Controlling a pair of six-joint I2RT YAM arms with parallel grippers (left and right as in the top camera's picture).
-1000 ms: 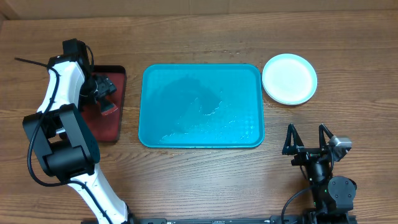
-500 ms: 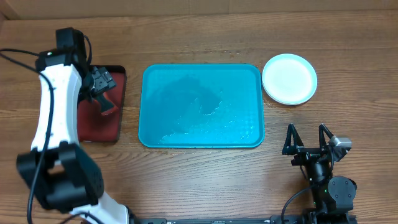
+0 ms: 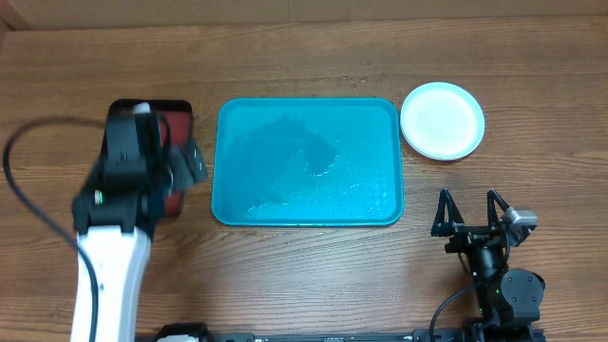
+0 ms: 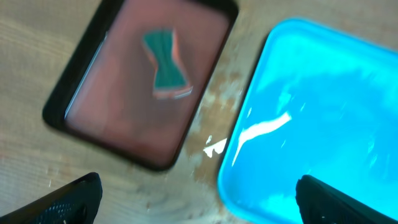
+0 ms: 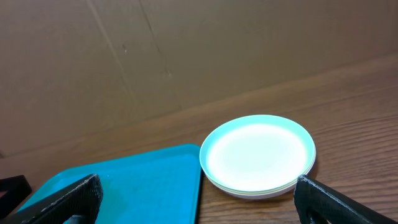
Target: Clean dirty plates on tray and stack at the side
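Note:
The teal tray lies mid-table with nothing on it, its surface showing wet glints. The plates sit stacked on the table just right of the tray, a pale mint one on top, with no red smears visible. They also show in the right wrist view, with a yellow-green rim below the top plate. My left gripper, blurred, hangs over the gap between the dark red tray and the teal tray. In the left wrist view it is open and empty. My right gripper is open and empty near the front right.
A dark red tray lies left of the teal tray, and a green and orange sponge lies on it. A brown cardboard wall stands behind the table.
My left arm has risen from low over the dark red tray, and its gripper moved right toward the teal tray. The right arm has not moved.

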